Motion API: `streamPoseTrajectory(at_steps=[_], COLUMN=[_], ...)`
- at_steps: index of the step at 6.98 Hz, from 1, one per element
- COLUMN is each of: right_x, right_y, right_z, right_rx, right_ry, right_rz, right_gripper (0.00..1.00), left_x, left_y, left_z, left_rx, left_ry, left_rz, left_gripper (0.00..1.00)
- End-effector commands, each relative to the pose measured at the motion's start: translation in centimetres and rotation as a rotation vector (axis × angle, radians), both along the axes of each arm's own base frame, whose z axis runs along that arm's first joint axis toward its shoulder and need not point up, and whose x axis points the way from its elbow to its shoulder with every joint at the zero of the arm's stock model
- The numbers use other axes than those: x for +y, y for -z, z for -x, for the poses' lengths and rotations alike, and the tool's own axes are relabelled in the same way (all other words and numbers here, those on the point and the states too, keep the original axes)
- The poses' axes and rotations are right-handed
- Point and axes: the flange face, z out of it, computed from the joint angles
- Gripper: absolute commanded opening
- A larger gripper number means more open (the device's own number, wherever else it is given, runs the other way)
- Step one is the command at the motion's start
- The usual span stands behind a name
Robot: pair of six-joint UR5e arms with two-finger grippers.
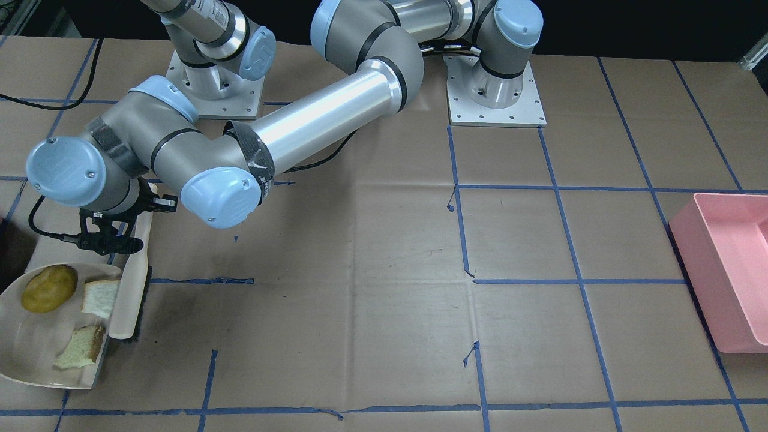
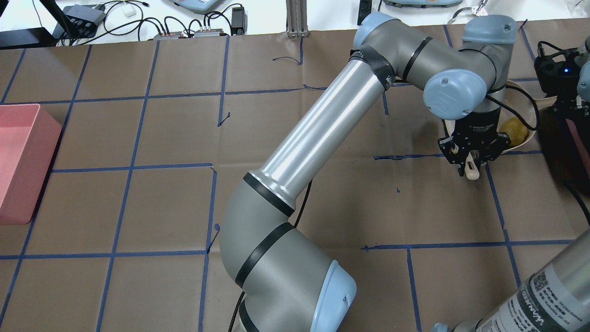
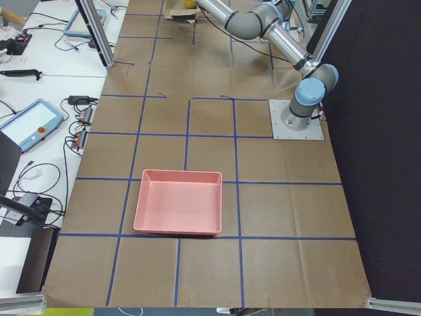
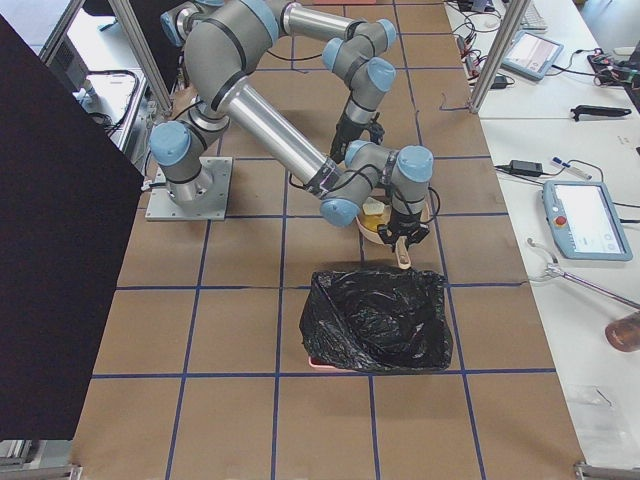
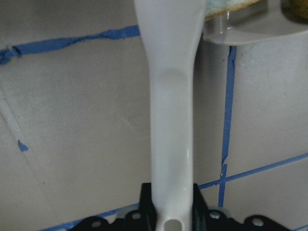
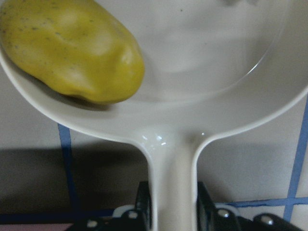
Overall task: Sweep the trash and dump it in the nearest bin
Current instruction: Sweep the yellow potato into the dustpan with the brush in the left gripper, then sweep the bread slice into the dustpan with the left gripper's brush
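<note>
**A:** Where is the trash?

**B:** All of it lies in the cream dustpan [image 1: 27, 354], at the lower left of the front-facing view. The olive-yellow fruit [image 1: 49, 288] sits near the pan's upper rim. The first bread piece [image 1: 100, 298] is just right of it, beside the brush. The second bread piece [image 1: 81, 348] is lower in the pan, toward its right edge.

**A:** And your fingers?

**B:** My left gripper [image 5: 171, 204] is closed on the brush [image 1: 129, 300], near the end of its handle, with a finger pressed on each side. The brush head and its dark bristles lie along the pan's right edge. My right gripper [image 6: 171, 204] is clamped on the dustpan's handle. In that wrist view the fruit fills the upper left.

**A:** The bins?

**B:** A black-bag-lined bin [image 4: 380, 320] stands just below the pan in the exterior right view. A pink bin [image 1: 726, 264] is well apart, at the right edge of the front-facing view.
</note>
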Motion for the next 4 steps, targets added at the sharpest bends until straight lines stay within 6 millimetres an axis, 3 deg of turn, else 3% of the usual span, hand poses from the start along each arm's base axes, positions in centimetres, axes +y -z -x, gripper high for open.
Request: streamPoseTrajectory(at_steps=[1, 4], right_x=[0.0, -0.2], right_y=[0.1, 0.5], right_z=[0.0, -0.2], right_rx=[-0.002, -0.017], right_ry=[0.000, -0.005], right_rz=[0.001, 0.000], right_gripper=[0.05, 0.05], left_x=[1.4, 1.1], left_y=[0.5, 2.8], left_z=[0.9, 0.9], left_rx=[-0.071, -0.145], left_ry=[-0.111, -0.185], left_rz=[-0.031, -0.035], left_gripper=[0.00, 0.00])
